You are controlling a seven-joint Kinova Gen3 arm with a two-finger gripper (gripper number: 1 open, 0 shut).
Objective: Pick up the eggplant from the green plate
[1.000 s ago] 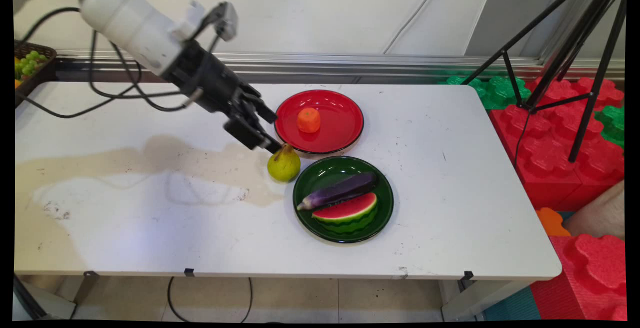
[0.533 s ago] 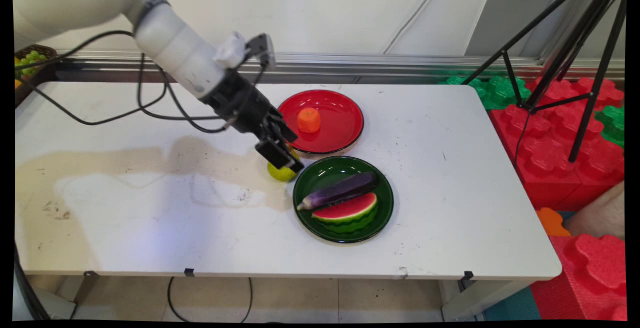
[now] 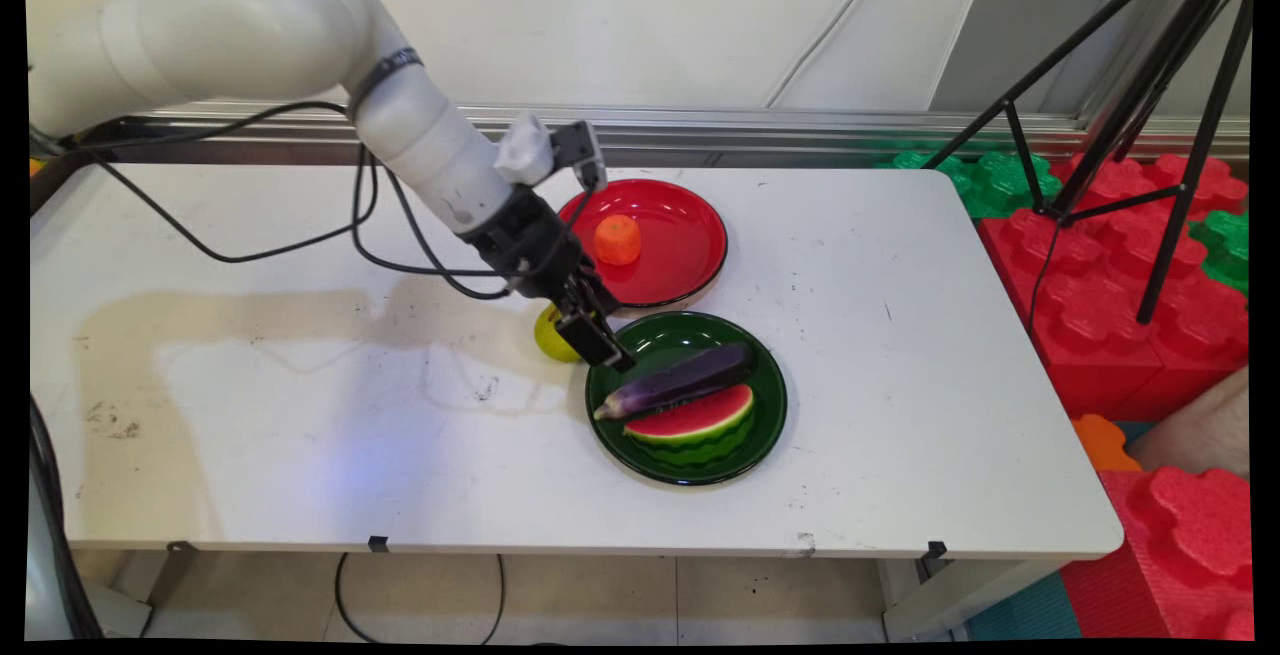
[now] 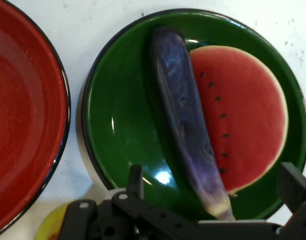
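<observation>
**Gripper over the green plate's edge**

The gripper [image 3: 603,347] hangs with its fingers spread apart and nothing between them, above the left rim of the green plate [image 3: 650,335]. An eggplant [image 3: 680,381] lies across that plate, touching a watermelon slice [image 3: 695,421] beside it. A pear [image 3: 550,333] sits on the surface [image 3: 300,415] just left of the gripper, partly hidden by it. Behind, a red plate [image 3: 680,225] holds an orange fruit [image 3: 617,239].
</observation>
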